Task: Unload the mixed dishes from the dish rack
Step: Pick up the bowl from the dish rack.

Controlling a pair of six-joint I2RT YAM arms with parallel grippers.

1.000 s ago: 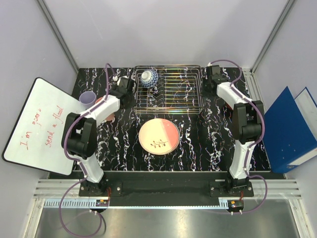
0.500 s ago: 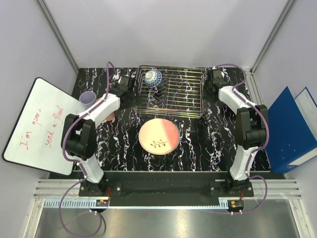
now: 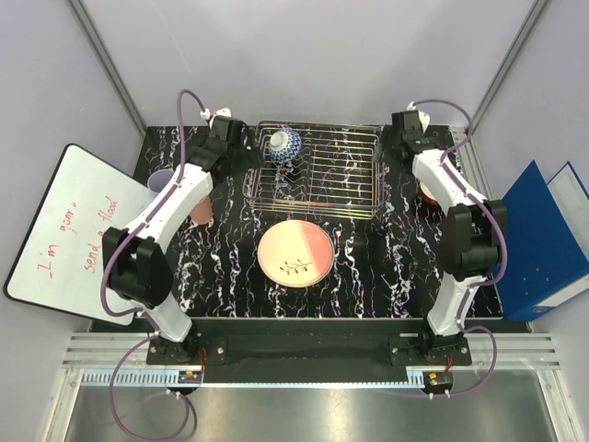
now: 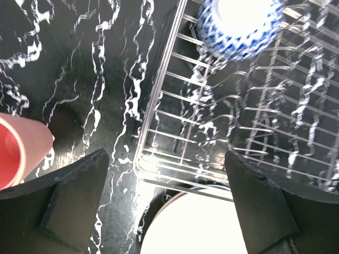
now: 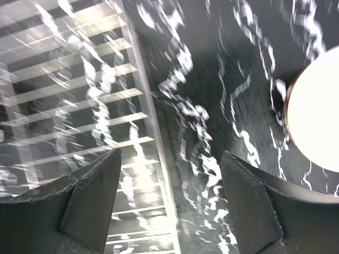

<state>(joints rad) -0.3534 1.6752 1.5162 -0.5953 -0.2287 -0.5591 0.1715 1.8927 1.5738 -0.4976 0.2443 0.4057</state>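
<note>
The silver wire dish rack (image 3: pixel 317 172) stands at the back of the black marble table, and a blue-white patterned bowl (image 3: pixel 282 145) sits in its back left corner. A cream and pink plate (image 3: pixel 294 253) lies on the table in front of it. My left gripper (image 3: pixel 241 157) is open at the rack's left side, above its front left corner (image 4: pixel 159 172), with the bowl (image 4: pixel 241 24), a pink cup (image 4: pixel 16 153) and the plate (image 4: pixel 196 227) in its view. My right gripper (image 3: pixel 391 152) is open over the rack's right edge (image 5: pixel 145 90). Both hold nothing.
A pink cup (image 3: pixel 202 208) and a lavender cup (image 3: pixel 160 181) stand left of the rack, partly behind the left arm. A red-rimmed bowl (image 3: pixel 429 191) peeks out behind the right arm (image 5: pixel 315 121). A whiteboard (image 3: pixel 74 230) leans at the left and blue binders (image 3: pixel 538 239) at the right.
Both grippers went from shut to open and let go of the rack's sides. The rack ended slightly further right. The left arm stretched back and up.
</note>
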